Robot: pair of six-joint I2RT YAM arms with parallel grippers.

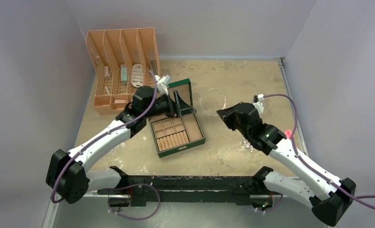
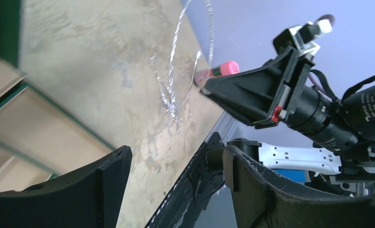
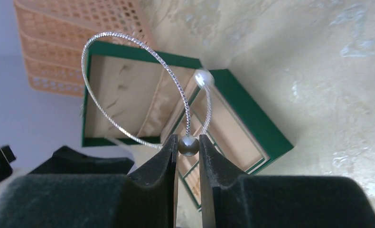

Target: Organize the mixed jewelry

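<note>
A thin silvery wire hoop [image 1: 213, 99] with a dark bead and a white pearl [image 3: 203, 78] is held up above the table. My right gripper [image 3: 188, 145] is shut on the hoop's dark bead, right of the open green box [image 1: 201, 133]; it also shows in the top view [image 1: 220, 113]. The hoop [image 3: 128, 47] stands up from the fingertips. My left gripper [image 1: 183, 110] is open and empty, over the box's back edge by the raised lid [image 1: 181, 92]. In the left wrist view the left gripper [image 2: 176, 164] gapes over bare table. A small glittering cluster [image 1: 245, 146] lies by the right arm.
An orange slotted organizer [image 1: 121, 66] with small items stands at the back left. A small pink-capped bottle [image 2: 221, 70] lies behind the right gripper. The box tray has several beige compartments [image 1: 173, 133]. Walls close in the table on three sides.
</note>
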